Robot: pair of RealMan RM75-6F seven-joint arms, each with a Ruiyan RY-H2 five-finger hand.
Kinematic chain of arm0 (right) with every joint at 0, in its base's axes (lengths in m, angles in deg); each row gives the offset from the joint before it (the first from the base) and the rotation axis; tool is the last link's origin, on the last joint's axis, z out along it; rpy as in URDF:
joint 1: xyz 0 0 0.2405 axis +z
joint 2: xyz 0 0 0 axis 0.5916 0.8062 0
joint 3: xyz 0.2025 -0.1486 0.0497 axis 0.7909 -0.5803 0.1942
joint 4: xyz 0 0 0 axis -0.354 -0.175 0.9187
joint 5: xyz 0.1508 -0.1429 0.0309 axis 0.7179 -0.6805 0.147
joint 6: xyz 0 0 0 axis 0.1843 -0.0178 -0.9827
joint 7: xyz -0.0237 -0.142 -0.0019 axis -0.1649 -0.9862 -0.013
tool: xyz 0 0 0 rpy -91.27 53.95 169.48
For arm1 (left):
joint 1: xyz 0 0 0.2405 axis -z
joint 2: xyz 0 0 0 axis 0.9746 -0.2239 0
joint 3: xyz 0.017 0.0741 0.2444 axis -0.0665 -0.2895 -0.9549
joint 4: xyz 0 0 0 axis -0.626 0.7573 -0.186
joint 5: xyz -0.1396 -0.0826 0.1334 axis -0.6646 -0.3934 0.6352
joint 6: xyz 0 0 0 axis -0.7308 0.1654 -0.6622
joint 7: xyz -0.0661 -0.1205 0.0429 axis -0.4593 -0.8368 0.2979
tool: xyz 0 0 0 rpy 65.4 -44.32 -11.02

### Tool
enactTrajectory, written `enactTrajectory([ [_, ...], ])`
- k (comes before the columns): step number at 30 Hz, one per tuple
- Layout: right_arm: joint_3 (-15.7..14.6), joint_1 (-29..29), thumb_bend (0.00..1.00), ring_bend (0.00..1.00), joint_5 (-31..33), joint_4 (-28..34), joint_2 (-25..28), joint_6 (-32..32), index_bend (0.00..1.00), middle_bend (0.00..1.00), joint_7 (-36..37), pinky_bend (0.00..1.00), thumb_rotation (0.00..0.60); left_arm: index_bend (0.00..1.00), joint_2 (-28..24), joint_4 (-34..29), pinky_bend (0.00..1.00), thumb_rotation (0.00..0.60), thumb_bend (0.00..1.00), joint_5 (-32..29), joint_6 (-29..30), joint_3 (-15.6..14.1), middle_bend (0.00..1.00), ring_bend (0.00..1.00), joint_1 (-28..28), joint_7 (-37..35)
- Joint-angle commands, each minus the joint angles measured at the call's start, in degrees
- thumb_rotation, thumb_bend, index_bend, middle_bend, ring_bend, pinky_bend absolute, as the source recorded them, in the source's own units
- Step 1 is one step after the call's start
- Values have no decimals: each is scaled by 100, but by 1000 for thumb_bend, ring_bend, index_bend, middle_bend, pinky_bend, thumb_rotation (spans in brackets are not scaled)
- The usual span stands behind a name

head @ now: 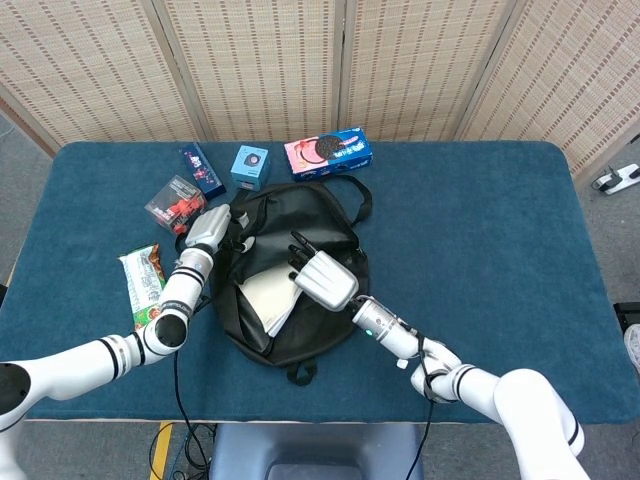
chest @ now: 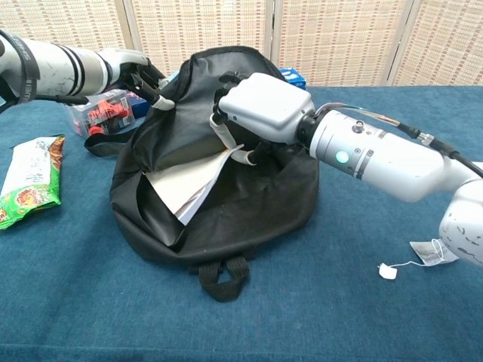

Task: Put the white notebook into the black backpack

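The right hand (chest: 260, 113) grips the white notebook (chest: 189, 185), partly inside the black backpack (chest: 249, 211); the left hand (chest: 139, 75) holds the backpack's far-left edge.

Back of the blue table (head: 500, 220) has a pink and blue cookie box (head: 328, 152), a small light-blue box (head: 250, 166), a dark blue packet (head: 201, 169) and a clear box of red stuff (head: 175, 204), plus a green snack bag (head: 144, 286) at the left edge and a tea bag (chest: 435, 250) at the right.
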Motion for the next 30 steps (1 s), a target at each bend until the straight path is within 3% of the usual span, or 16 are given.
enactTrajectory([
  [1, 38, -57, 211, 81, 195, 204, 44, -130, 238, 288, -334, 0, 600, 805, -10, -16, 95, 600, 550, 16, 0, -12, 393, 285, -6, -19],
  [3, 48, -111, 92, 27, 290, 408, 127, -181, 76, 209, -513, 0, 600, 803, -19, -34, 95, 600, 550, 26, -4, -25, 393, 285, -12, -34],
  [5, 46, -188, 18, 0, 385, 702, 263, -212, 1, 120, -689, 0, 600, 802, -34, -59, 95, 600, 550, 45, 1, -45, 392, 285, -19, -43],
  [10, -19, -417, 0, 0, 459, 1470, 731, -76, 0, 27, -1092, 0, 600, 797, -84, -155, 95, 600, 549, 111, 47, -90, 387, 285, -54, -68],
  [21, -374, -1239, 0, 0, 218, 2923, 2258, 863, 0, 16, -1237, 0, 600, 772, -324, -706, 95, 600, 548, 649, 160, -223, 377, 284, -238, -176],
  [26, -439, -1610, 0, 0, 166, 3279, 2729, 1327, 0, 16, -1011, 0, 600, 636, -534, -1174, 95, 600, 496, 910, 87, -380, 324, 242, -310, -142],
  [30, -440, -1846, 0, 0, 123, 3421, 3017, 1631, 0, 16, -877, 0, 600, 483, -790, -1712, 95, 600, 384, 1359, 182, -522, 294, 225, -431, -119],
])
